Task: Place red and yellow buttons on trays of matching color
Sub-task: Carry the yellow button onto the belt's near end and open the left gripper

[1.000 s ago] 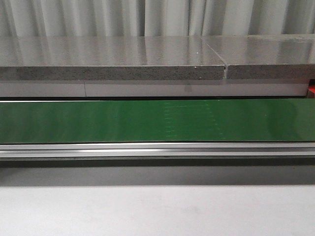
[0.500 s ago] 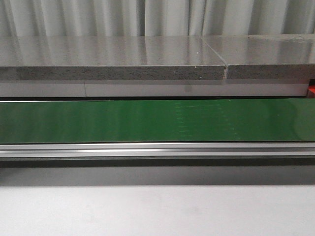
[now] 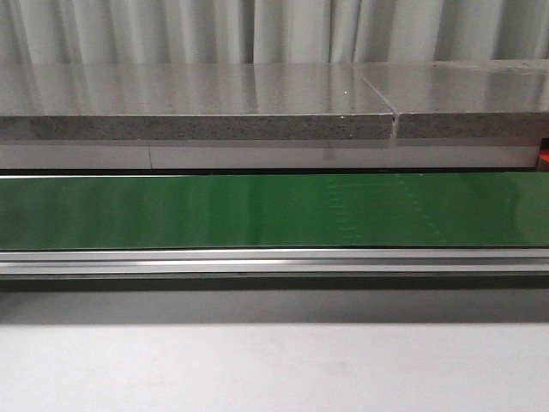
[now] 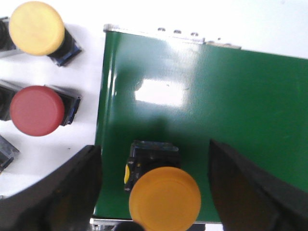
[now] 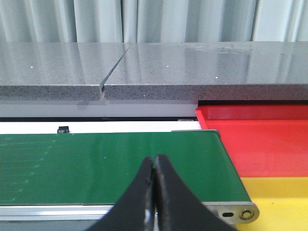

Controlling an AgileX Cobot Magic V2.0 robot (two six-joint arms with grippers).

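Far left, off the belt on the white surface: a spare yellow button (image 4: 36, 27) and a red button (image 4: 37, 110), both well clear of the left gripper (image 4: 161, 192).

Directly between that gripper's fingers (image 4: 67, 192) — an orange-yellow button (image 4: 164, 199) standing on the green conveyor belt (image 4: 231, 106) at its near edge, cap toward the camera, black base (image 4: 153, 155) beyond the cap. Body axis running straight up toward the wrist, so a plain closing squeeze looks like the fit. Jaws spread wide, a clear gap on each side of the cap, nothing held or touched.

Front view: only bare belt and the grey stone shelf (image 3: 197, 99) behind; no button or arm visible there.

Further right, the right gripper (image 5: 154, 192) over the other end of the belt — fingers pressed together, empty. Just past that belt end, the red tray (image 5: 260, 134) with the yellow tray (image 5: 284, 197) in front of it.

Left arm clearly the nearer to the button; trays on the right arm's side, well apart from it. Likely sequence, judging from this: place or release on the belt, carry across, right arm sorts to yellow.
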